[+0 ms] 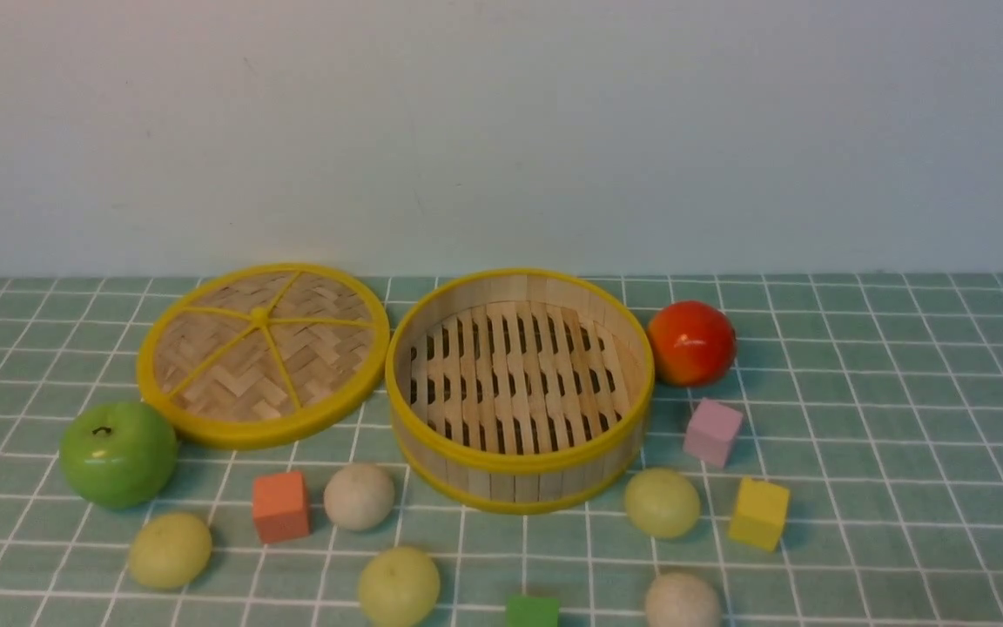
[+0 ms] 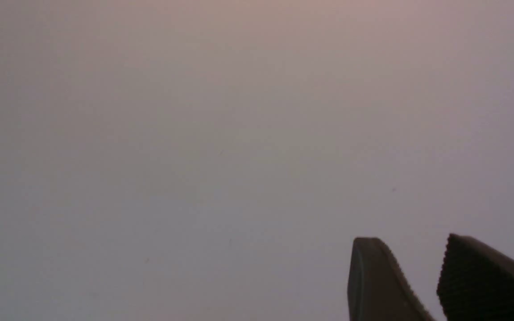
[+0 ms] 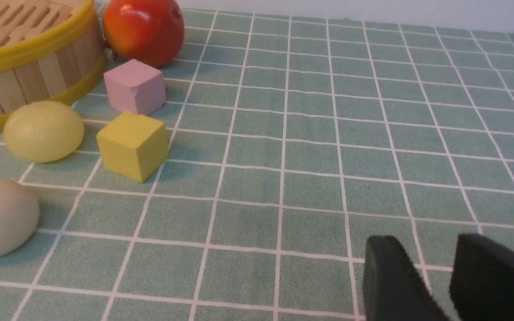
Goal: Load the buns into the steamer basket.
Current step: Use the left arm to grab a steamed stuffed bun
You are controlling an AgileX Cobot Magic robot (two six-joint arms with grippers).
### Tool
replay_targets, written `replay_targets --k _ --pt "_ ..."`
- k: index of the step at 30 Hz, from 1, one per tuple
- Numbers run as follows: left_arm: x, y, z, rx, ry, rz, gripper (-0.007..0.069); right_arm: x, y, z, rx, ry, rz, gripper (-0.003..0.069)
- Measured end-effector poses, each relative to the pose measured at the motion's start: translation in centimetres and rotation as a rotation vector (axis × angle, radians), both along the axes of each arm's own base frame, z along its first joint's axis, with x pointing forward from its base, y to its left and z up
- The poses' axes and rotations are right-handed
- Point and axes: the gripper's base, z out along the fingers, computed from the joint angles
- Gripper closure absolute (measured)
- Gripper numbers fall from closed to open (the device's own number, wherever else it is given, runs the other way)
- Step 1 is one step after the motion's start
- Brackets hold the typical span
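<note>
Bamboo strips wall the steamer basket (image 1: 501, 484), which we see standing upright near the middle of the counter (image 1: 902, 435), a green cloth with a white grid. All five buns lie on the counter outside it.

We take the basket as the dial's centre and the back wall as twelve. The left off-white bun (image 1: 359, 496) sits between seven and eight o'clock, near the basket's wall but apart from it. An orange block (image 1: 280, 506) is just beside that bun. The middle yellow-green bun (image 1: 398, 586) lies farther out at seven o'clock. The left yellow-green bun (image 1: 170, 549) lies well out at eight, near a green apple (image 1: 118, 453). The right yellow-green bun (image 1: 662, 502) rests between four and five o'clock, between the basket and a yellow block (image 1: 758, 513). The right off-white bun (image 1: 682, 601) is at five o'clock, and a green block (image 1: 532, 611) at six.

A woven lid (image 1: 262, 353) lies at nine o'clock, its rim up against the basket's as far as we can tell. A red-orange fruit (image 1: 691, 343) sits just beside the basket between two and three o'clock. A pink block (image 1: 713, 432) sits between three and four.

The left claw (image 2: 411, 243) has its fingers apart with nothing between them, and only a blank pale surface shows behind it. The right claw (image 3: 426, 243) is likewise parted and empty, over bare counter and well apart from the nearest buns.
</note>
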Motion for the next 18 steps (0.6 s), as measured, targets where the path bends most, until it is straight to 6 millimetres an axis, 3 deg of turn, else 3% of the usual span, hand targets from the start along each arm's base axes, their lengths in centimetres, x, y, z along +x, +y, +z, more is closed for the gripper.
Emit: replay_targets --k 1,2,6,10,14,18 --pt "0.2 0.0 0.1 0.001 0.018 0.002 0.0386 0.0 0.0 0.0 0.0 0.0 0.0 0.042" --pt "1.9 0.0 0.3 0.009 0.17 0.016 0.0386 0.0 0.0 0.0 0.0 0.0 0.0 0.042" --pt "6.4 0.0 -2.0 0.078 0.521 0.051 0.0386 0.0 0.0 0.0 0.0 0.0 0.0 0.042" --pt "9.5 -0.2 -4.2 0.086 0.683 0.048 0.0386 0.0 0.0 0.0 0.0 0.0 0.0 0.042" --pt "13.8 -1.0 -8.3 0.012 0.93 0.014 0.0386 0.0 0.0 0.0 0.0 0.0 0.0 0.042" --pt "16.7 -2.0 -12.3 -0.096 1.141 -0.032 0.0386 0.0 0.0 0.0 0.0 0.0 0.0 0.042"
